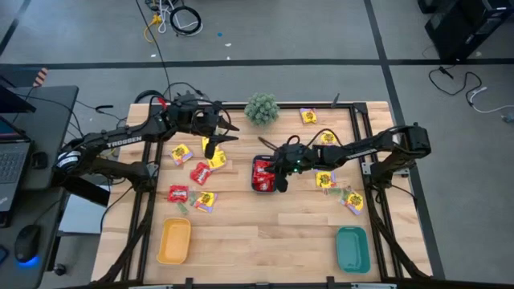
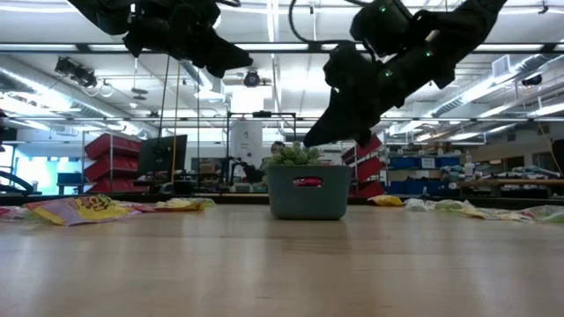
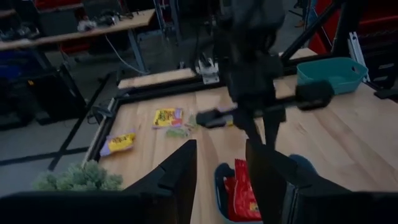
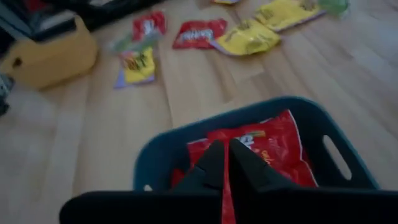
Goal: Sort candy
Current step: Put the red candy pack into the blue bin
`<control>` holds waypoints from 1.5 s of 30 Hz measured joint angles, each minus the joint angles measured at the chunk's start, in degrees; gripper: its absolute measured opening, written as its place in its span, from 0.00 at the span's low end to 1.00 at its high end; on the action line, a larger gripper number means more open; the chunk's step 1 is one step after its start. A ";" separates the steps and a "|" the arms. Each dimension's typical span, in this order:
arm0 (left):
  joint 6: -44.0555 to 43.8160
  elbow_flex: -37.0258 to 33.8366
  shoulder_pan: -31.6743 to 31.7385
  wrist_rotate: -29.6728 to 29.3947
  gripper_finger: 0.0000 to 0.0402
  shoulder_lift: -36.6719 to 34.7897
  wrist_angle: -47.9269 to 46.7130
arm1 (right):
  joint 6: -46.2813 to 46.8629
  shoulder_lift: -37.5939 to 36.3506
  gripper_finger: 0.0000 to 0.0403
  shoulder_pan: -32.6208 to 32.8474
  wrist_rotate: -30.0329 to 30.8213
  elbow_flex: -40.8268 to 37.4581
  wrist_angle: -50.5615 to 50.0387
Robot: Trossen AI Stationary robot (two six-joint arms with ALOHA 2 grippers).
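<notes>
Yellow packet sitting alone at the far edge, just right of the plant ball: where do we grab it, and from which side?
Come straight down from above. The yellow packet lies flat on the table, so no edge is raised for a side approach. Pinch across its narrower width, at the middle. Its sides look free, with the plant ball standing apart from it, so the fingers should have room.

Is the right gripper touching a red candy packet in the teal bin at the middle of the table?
Not touching. In the right wrist view, the right gripper has its fingertips closed on nothing, above the teal bin and its red candy packets.
</notes>
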 joint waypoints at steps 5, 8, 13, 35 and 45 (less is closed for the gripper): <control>1.14 0.02 -0.02 -0.07 0.29 -1.22 -0.48 | -3.46 5.25 0.01 -0.85 0.20 0.38 3.71; 1.19 0.02 -0.02 -0.05 0.26 -1.91 -1.65 | -5.63 7.39 0.01 -1.11 0.18 0.40 6.06; 1.28 0.02 -0.08 -0.02 0.23 -2.94 -2.72 | -7.07 9.84 0.00 -1.34 0.18 0.42 7.73; -3.68 4.23 -6.42 -15.84 0.22 -5.79 -28.56 | -8.15 -2.49 0.19 -1.29 1.62 0.35 1.19; -30.15 5.66 -16.75 -27.71 0.22 -5.68 -56.82 | -9.28 -4.64 0.33 -1.30 1.71 0.35 -1.47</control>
